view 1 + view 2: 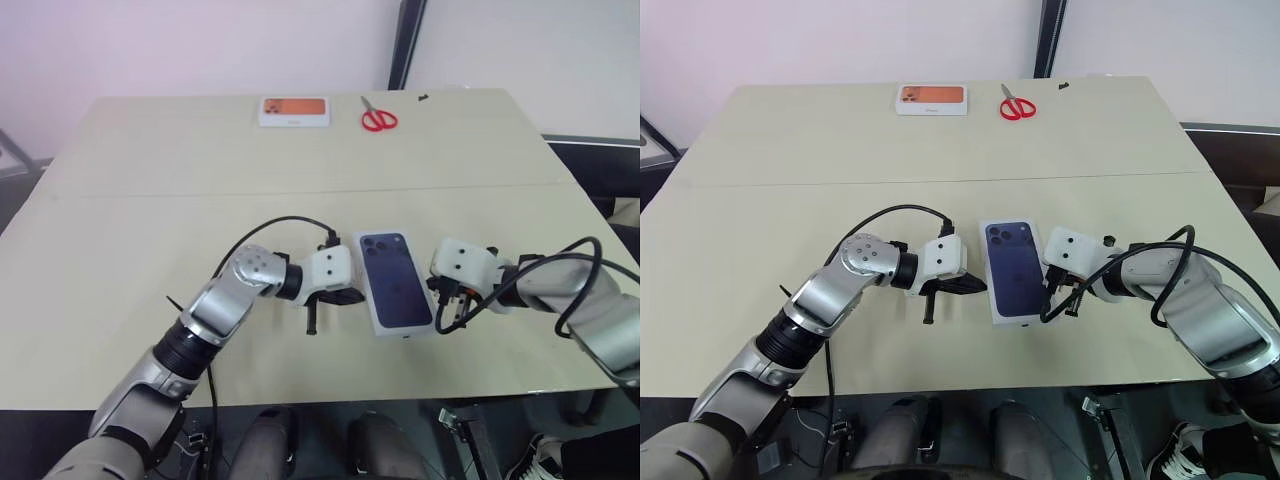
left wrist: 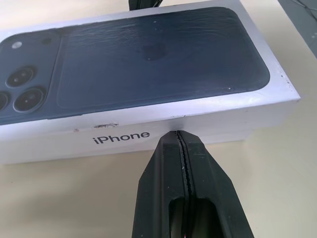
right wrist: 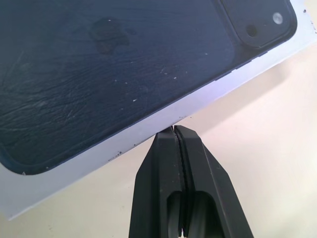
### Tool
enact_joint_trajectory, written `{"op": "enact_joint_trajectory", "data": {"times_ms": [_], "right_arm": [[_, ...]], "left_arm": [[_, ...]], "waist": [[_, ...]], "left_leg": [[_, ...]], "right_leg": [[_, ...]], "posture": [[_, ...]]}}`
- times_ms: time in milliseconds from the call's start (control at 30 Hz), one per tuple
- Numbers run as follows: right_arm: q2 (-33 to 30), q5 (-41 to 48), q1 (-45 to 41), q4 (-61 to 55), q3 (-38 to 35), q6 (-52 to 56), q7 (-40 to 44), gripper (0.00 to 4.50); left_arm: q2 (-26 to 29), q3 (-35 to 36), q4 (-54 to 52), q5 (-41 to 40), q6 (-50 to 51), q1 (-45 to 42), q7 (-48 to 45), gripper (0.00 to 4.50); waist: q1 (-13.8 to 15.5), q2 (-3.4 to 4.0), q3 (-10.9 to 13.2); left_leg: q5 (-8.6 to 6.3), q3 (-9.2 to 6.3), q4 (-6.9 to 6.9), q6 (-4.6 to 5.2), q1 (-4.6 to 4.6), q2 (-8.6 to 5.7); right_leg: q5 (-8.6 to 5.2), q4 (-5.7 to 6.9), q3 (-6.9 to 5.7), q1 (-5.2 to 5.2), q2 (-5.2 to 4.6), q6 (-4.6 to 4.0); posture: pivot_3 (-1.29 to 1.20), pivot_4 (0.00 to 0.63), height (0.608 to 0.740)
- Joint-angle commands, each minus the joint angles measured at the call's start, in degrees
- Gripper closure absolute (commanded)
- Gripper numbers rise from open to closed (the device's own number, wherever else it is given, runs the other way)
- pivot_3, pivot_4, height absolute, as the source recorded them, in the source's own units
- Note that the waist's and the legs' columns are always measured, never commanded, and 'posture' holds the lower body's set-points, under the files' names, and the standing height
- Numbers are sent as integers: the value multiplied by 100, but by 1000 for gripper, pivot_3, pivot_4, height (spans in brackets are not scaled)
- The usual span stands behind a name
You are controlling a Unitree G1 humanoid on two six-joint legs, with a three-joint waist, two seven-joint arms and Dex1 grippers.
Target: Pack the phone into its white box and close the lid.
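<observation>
You can read "iPhone" on the side wall of the lid [image 2: 148,79], whose top is printed with a dark phone back. It lies on the table [image 1: 150,200] between both pinched-shut, empty grippers, left gripper [image 2: 181,135] and right gripper [image 3: 173,129] touching opposite sides.

Two boxes sit on one table [image 1: 150,200]: one white box with its lid [image 1: 394,280] on, that lid printed with a dark blue phone picture, and one white box with an orange picture [image 1: 294,110] at the far edge. There is one pair of red scissors [image 1: 378,117] beside that far box. Two grippers are in view, the left gripper [image 1: 352,297] and the right gripper [image 1: 441,296], each with two black fingers pressed together.
</observation>
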Motion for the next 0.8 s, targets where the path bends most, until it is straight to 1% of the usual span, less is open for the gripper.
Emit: {"op": "enact_joint_trajectory", "data": {"times_ms": [33, 267, 800], "right_arm": [[89, 35, -38, -283, -100, -46, 40, 4474], [154, -28, 4, -235, -69, -46, 6, 4474], [312, -219, 83, -4, -112, -54, -92, 4474]], "left_arm": [[-56, 79, -80, -9, -141, -128, 104, 4500], [-28, 86, -12, -11, -165, -91, 140, 4500], [-179, 110, 35, -57, -125, -150, 262, 4500]], "waist": [[0, 0, 0], [-3, 0, 0], [0, 0, 0]], "left_leg": [[0, 0, 0, 0, 0, 0], [1, 0, 0, -1, 1, 0], [3, 0, 2, -5, 1, -1]], "right_leg": [[0, 0, 0, 0, 0, 0], [0, 1, 0, 0, 0, 0], [0, 3, 0, 0, 0, 0]], "posture": [[0, 150, 740], [0, 150, 740], [0, 150, 740]]}}
